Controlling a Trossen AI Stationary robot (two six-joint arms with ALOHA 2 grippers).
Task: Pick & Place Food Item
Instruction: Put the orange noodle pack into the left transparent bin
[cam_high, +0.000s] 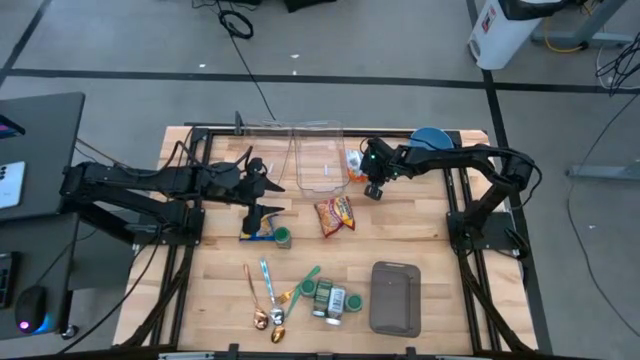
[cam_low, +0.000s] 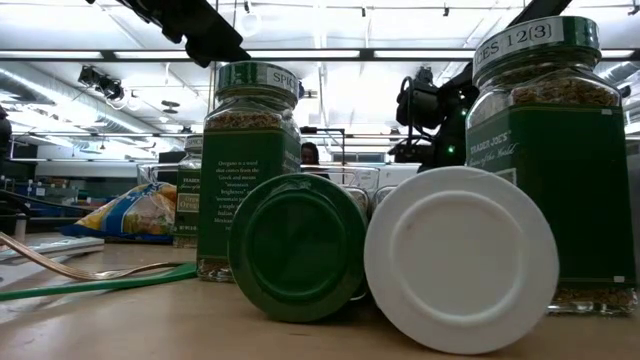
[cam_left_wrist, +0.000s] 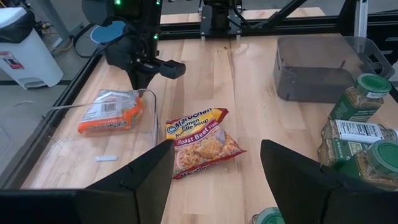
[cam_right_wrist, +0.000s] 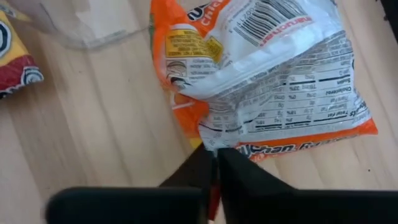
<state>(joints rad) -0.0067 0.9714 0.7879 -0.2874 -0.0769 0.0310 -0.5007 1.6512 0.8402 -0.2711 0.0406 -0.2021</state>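
Left gripper (cam_high: 262, 176) hangs with fingers spread and empty over the left-centre of the table (cam_high: 430, 265), just left of the clear bin (cam_high: 318, 160). Near it, toward the front, lie a blue item (cam_high: 256, 234) and a green-lidded jar (cam_high: 283, 236). Spoons (cam_high: 268, 300) sit at front left. Red ramen pack (cam_left_wrist: 200, 140) lies flat on the wood at table centre, in front of the bin. Spice jars (cam_high: 330, 298) cluster at the front, right of the spoons; grey tray (cam_high: 396, 297) lies right of them. Orange ramen pack (cam_right_wrist: 273, 87) lies beside the bin's right wall, on the wood. Right gripper (cam_right_wrist: 216, 163) is pinched shut on the orange ramen pack's edge, fingers together on the wrapper. Blue disc (cam_high: 432, 137) sits at far right behind the right arm.
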